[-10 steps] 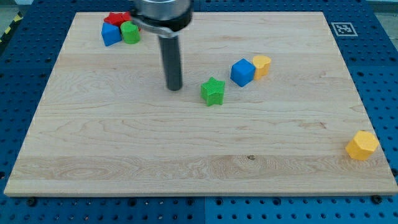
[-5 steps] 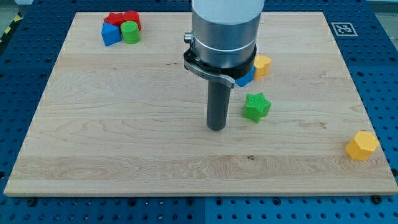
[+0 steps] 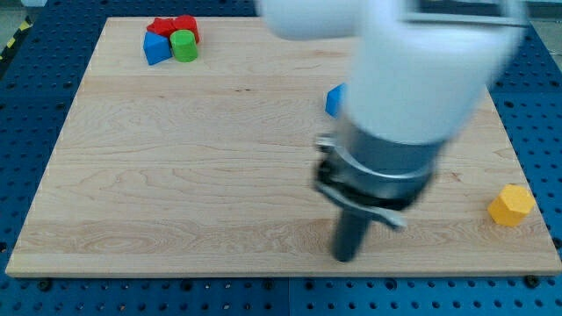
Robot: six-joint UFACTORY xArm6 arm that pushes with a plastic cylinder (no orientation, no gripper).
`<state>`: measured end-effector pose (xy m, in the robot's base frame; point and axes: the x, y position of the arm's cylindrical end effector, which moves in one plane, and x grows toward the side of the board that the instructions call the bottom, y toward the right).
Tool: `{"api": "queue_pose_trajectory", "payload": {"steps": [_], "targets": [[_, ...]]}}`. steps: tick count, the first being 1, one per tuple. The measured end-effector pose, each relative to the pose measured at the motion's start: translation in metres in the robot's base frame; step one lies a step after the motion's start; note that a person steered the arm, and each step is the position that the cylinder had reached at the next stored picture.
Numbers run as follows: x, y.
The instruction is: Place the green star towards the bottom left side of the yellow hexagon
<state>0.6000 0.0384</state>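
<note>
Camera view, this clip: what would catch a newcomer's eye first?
The big blurred arm fills the view's right centre, and my tip sits near the board's bottom edge, away from every visible block. A yellow hexagon lies at the view's far right, and a red, blue and green cluster sits at the top left. The green star is not visible.

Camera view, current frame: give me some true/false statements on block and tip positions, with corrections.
1. My tip sits near the board's bottom edge. True.
2. The green star is in plain sight. False: it does not show; the arm blocks that area.
3. The yellow hexagon lies at the view's right, apart from my tip. True.
4. The red block, the blue block and the green block cluster at the bottom right. False: top left.
</note>
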Motion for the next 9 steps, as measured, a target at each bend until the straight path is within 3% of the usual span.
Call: {"api": "queue_pose_trajectory", "payload": {"steps": [1,4,5,7,8,9], "targets": [[-0.038,-0.039],[-0.151,-0.012],[-0.141,0.047],[-0.071,0.146],[-0.079,0.135],[-0.089,0.089]]}}
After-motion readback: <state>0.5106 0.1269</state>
